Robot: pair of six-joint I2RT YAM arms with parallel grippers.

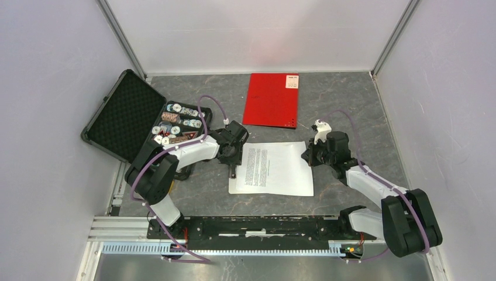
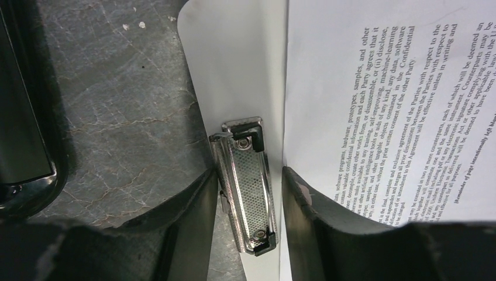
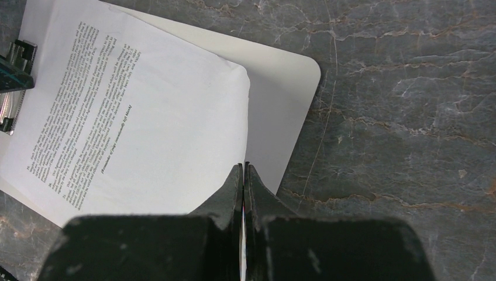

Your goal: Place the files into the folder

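The files [image 1: 275, 167], white sheets with dense black text, lie on a white clipboard [image 1: 236, 186] at the table's middle. The red folder [image 1: 271, 99] lies closed behind them, white label at its far right corner. My left gripper [image 1: 234, 164] is open at the clipboard's left end; in the left wrist view [image 2: 248, 171] its fingers [image 2: 193, 222] stand either side of the metal clip [image 2: 245, 184], and the files [image 2: 380, 105] lie clear of the clip. My right gripper [image 1: 305, 155] is shut on the files' right edge [image 3: 244, 165], which curls up off the clipboard [image 3: 286, 99].
An open black foam-lined case of chips [image 1: 146, 120] stands at the left, close to the left arm; its edge shows in the left wrist view [image 2: 23, 117]. Grey walls enclose the table on three sides.
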